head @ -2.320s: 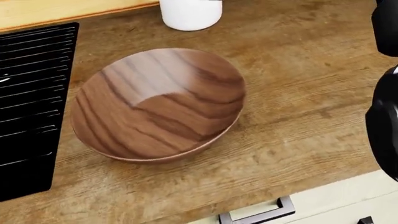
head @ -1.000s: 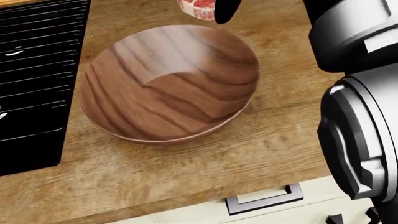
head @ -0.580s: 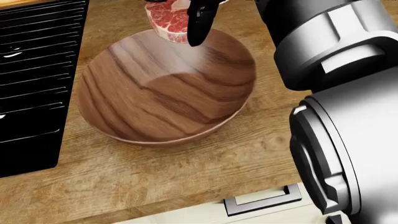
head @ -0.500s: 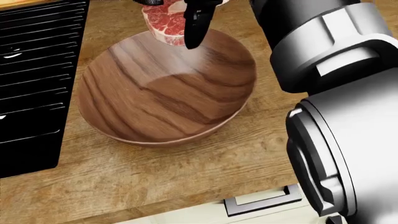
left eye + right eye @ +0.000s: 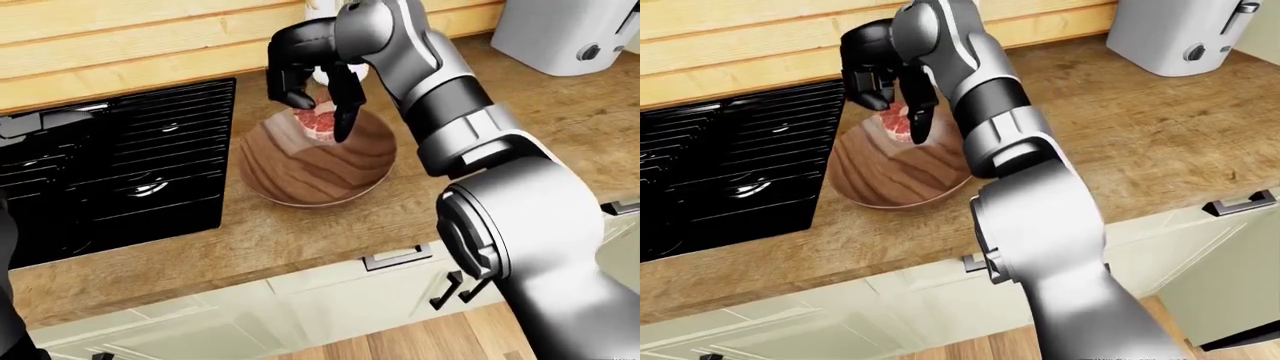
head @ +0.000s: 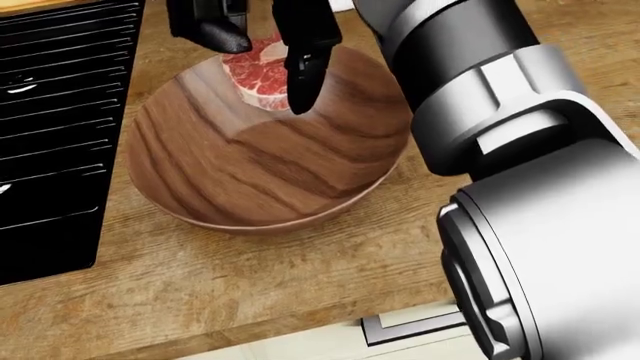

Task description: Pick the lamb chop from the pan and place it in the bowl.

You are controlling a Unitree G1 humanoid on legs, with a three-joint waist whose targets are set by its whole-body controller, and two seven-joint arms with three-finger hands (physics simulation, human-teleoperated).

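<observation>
The lamb chop [image 6: 255,71], red with a pale fat rim, hangs just above the top part of the wooden bowl [image 6: 250,172] in the head view. My right hand [image 6: 262,64] is shut on it, with one black finger [image 6: 303,75] down its right side and the other fingers [image 6: 212,31] on its left. The left-eye view shows the same grip [image 5: 315,105] over the bowl [image 5: 310,169]. The bowl stands on the wooden counter, just right of the black stove [image 6: 50,112]. The pan does not show clearly. My left hand is not in view.
My right arm [image 6: 520,187] fills the right side of the head view. A white appliance [image 5: 560,30] stands at the top right of the left-eye view. A wooden wall strip runs along the top. Drawer handles [image 5: 395,259] sit below the counter edge.
My right hand has come down and left with the lamb chop, from the bowl's top rim to over its inside. The arm covers more of the right side.
</observation>
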